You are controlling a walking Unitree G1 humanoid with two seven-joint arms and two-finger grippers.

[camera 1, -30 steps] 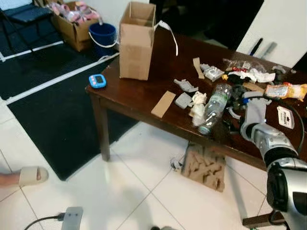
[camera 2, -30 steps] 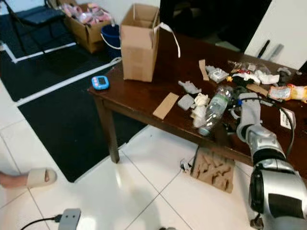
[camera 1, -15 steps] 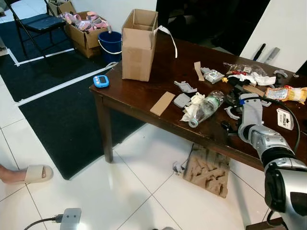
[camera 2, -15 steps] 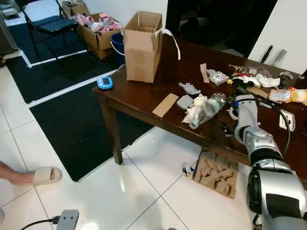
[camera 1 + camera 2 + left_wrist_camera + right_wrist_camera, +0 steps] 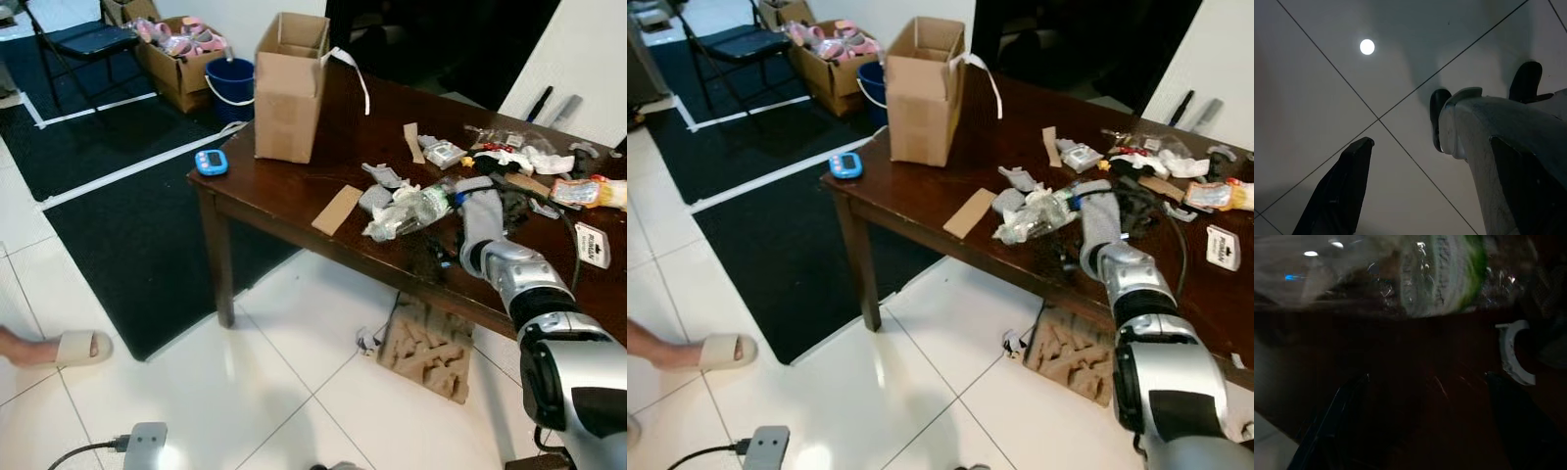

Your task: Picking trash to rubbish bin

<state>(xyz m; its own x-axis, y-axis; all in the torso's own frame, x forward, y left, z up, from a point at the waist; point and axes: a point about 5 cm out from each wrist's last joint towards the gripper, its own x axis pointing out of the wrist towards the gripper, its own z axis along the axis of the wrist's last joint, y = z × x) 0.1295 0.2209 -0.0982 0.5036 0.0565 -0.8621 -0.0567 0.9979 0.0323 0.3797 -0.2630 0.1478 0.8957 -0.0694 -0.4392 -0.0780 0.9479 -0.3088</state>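
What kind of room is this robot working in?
Probably a lived-in home room used for storage: a dark wooden table strewn with trash, an open cardboard box on it, a folding chair, white tiled floor.

Blue timer (image 5: pixel 211 162) on table corner (image 5: pixel 255 196); folding chair (image 5: pixel 73 39), maybe.

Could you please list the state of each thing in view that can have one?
Cardboard box: upright, top flaps open.
Plastic bottle: lying on its side, crumpled.
Right gripper: open, beside the bottle.
Left gripper: open, above the floor.
Blue bucket: upright.
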